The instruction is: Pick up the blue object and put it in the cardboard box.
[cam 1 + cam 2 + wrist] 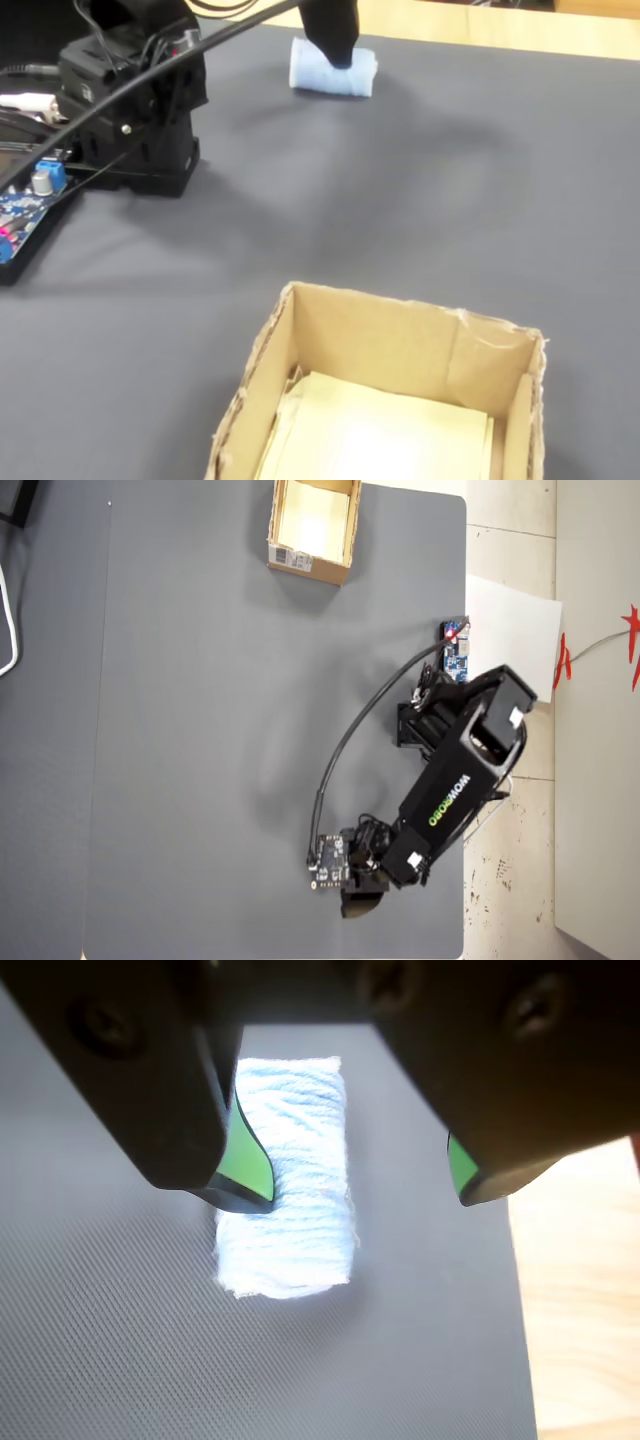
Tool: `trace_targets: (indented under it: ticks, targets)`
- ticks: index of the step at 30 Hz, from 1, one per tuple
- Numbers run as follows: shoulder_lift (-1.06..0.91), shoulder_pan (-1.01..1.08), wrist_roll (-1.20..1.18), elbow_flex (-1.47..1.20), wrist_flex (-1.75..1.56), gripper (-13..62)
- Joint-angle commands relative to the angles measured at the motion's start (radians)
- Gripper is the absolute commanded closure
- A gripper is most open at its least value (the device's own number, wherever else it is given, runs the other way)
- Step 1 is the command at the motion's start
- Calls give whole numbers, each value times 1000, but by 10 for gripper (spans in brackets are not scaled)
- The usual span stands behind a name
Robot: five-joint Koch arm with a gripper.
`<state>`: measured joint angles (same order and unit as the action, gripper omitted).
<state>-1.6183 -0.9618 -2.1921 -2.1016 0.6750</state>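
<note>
1. Wrist view, from the left: one black jaw with a green pad hangs over the left side of the blue object (290, 1175). The other jaw hangs well to the right with bare mat between it and the block. The gripper (365, 1195) is part open, holding nothing.
2. The blue object lies flat on the grey mat (120, 1340), close to the mat's right edge, where pale wooden table (585, 1310) shows.
3. In the fixed view, from the left: a small blue circuit board (25, 195) sits at the edge. Next comes the arm's black base (135, 110) with a cable across it, then the pale block at the far side under the black gripper.
4. The cardboard box (400, 345) stands open in the foreground, well apart from the block, with clear mat between them.
5. In the overhead view the box carries a white barcode label (288, 557), too small to read. The arm (450, 800) bears the lettering "WOWROBO".
</note>
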Motion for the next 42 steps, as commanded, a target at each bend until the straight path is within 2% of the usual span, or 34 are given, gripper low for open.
trace_targets:
  ticks: [1, 11, 22, 35, 42]
  targets:
    - [23, 11, -78, 6, -87, 164]
    - [-3, 31, -77, 32, -89, 164]
    - [-127, 80, -64, 166, 114, 163]
    - [-98, 55, -41, -66, -3, 163]
    - [-38, 23, 25, -52, -35, 163]
